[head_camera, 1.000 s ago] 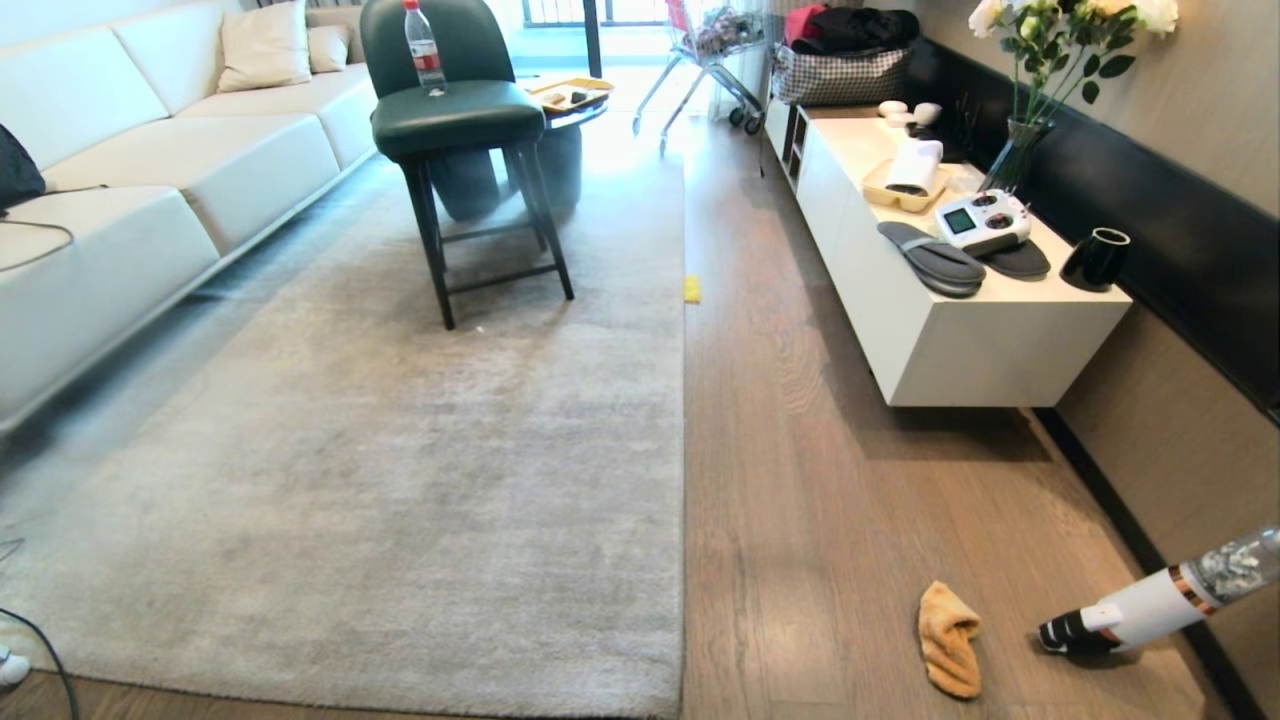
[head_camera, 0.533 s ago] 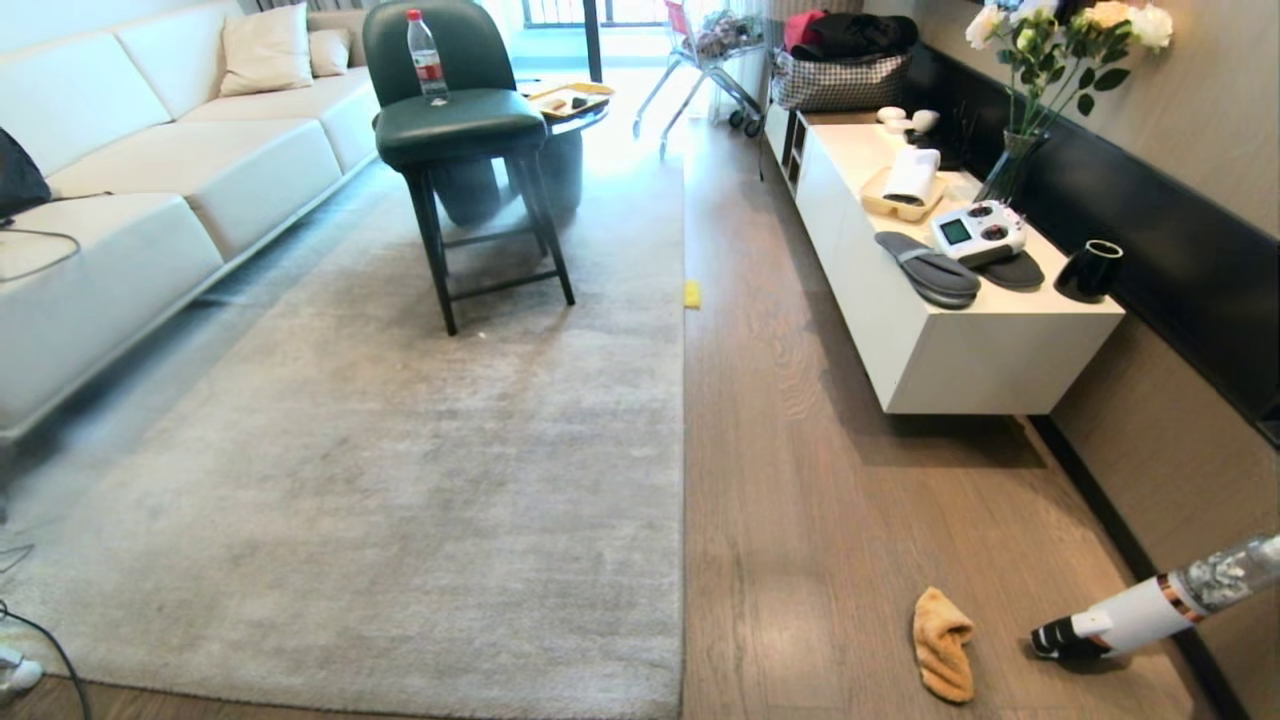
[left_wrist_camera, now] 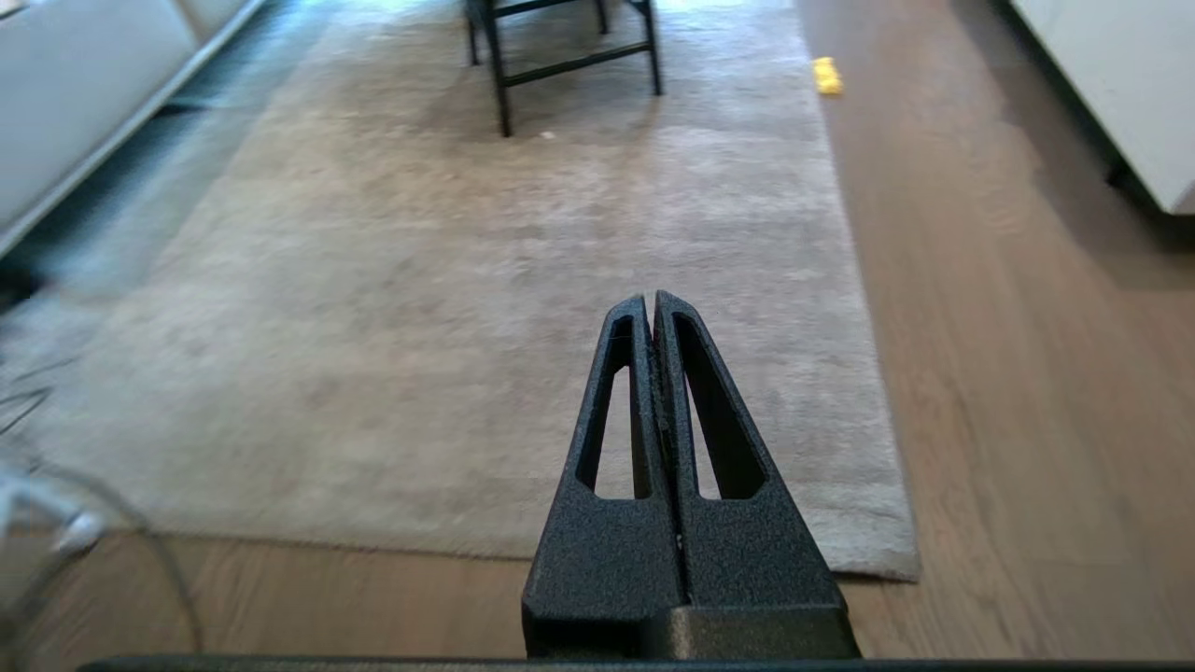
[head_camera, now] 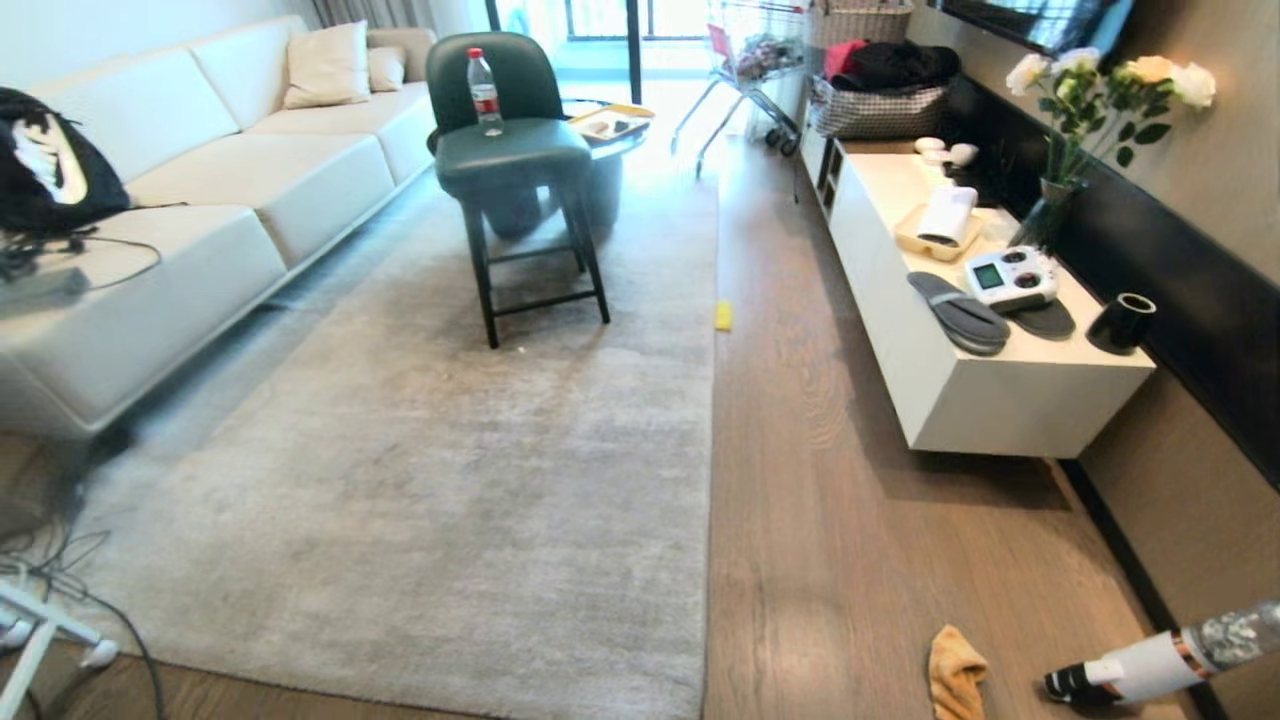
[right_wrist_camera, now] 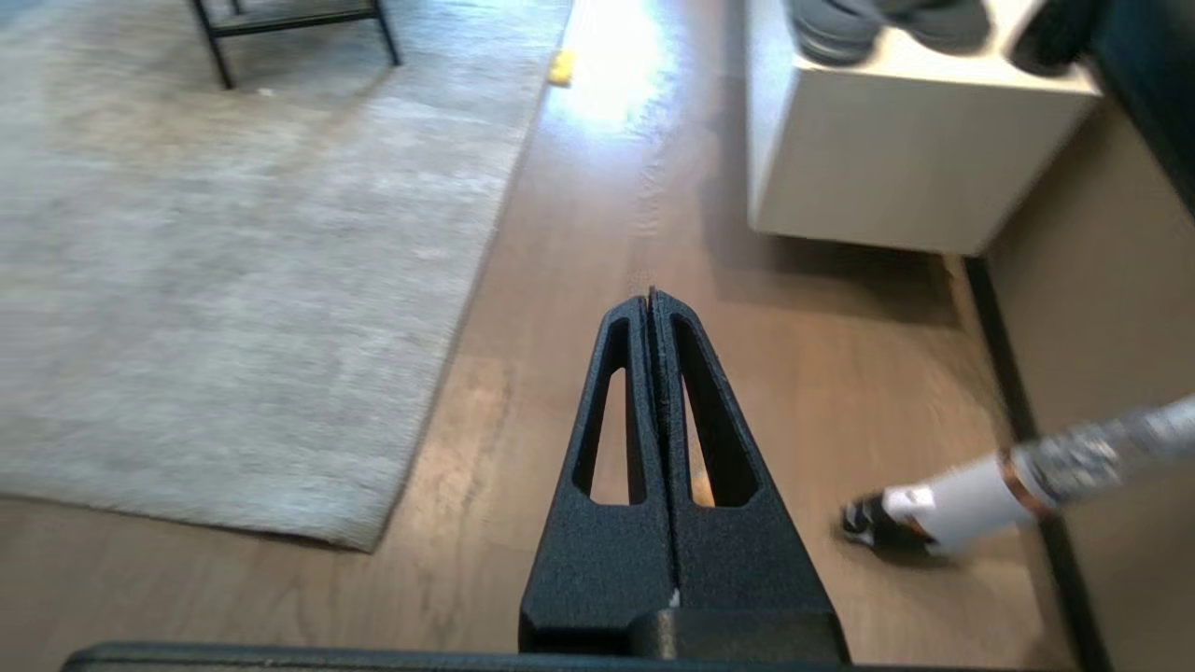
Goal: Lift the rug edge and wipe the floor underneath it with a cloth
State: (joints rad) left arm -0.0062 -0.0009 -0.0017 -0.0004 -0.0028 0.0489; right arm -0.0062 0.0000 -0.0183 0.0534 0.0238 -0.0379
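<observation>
Beside the straight rug edge (head_camera: 708,520), on streaky wood-grain floor (head_camera: 860,560), lies the lumpy orange terry cloth (head_camera: 955,678), near a white handheld vacuum (head_camera: 1140,667). Both black wedge-shaped pincers, left pincer (left_wrist_camera: 651,301) and right pincer (right_wrist_camera: 650,299), hang pressed together, holding nothing, above the short-pile rug and floor.

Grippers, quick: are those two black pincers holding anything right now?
Left gripper: closed, empty, above the rug.
Right gripper: closed, empty, above the floor.
</observation>
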